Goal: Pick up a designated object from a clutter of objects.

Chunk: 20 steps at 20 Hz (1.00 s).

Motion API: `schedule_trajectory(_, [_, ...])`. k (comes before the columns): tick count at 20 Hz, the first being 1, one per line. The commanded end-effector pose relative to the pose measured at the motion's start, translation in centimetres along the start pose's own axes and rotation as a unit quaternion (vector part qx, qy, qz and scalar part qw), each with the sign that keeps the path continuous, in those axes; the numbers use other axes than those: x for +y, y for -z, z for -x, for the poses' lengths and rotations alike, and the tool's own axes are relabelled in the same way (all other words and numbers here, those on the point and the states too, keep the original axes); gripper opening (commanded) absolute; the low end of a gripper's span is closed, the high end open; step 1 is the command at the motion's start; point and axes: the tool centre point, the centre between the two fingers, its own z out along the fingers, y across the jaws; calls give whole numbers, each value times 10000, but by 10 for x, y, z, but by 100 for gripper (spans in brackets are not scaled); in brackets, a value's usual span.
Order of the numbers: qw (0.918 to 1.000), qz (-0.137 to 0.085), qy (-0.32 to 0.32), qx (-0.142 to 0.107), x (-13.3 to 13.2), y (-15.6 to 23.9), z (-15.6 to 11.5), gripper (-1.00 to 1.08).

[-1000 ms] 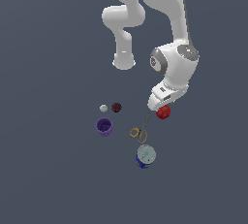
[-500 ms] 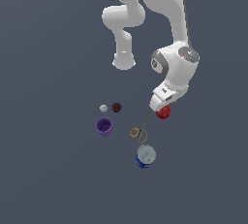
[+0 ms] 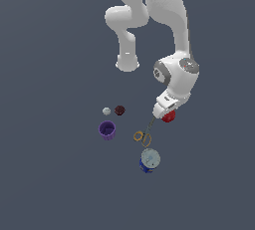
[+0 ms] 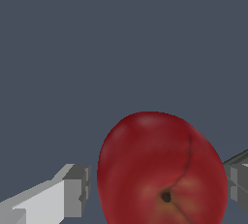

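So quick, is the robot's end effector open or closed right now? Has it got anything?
End effector: open, its fingers either side of the red apple, with a gap showing at one finger; not holding it yet.

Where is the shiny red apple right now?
The red apple sits toward the exterior view's right, under the arm's tip, just beyond the scissors. In the wrist view it lies between the open fingers.

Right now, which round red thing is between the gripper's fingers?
The bright red apple, sitting between the gripper fingers. The smaller dark maroon ball lies apart, beside the tiny white ball.
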Motion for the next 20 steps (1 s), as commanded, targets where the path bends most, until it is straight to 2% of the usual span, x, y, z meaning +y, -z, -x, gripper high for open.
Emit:
schedule_trajectory(1, [10000, 2, 4, 5, 0, -8, 0, 100])
schedule_trajectory(5, [10000, 2, 4, 5, 0, -12, 0, 100])
schedule_trajectory(6, [10000, 2, 4, 5, 0, -12, 0, -100])
schedule_trajectory(20, [10000, 8, 4, 7, 4, -7, 1, -100])
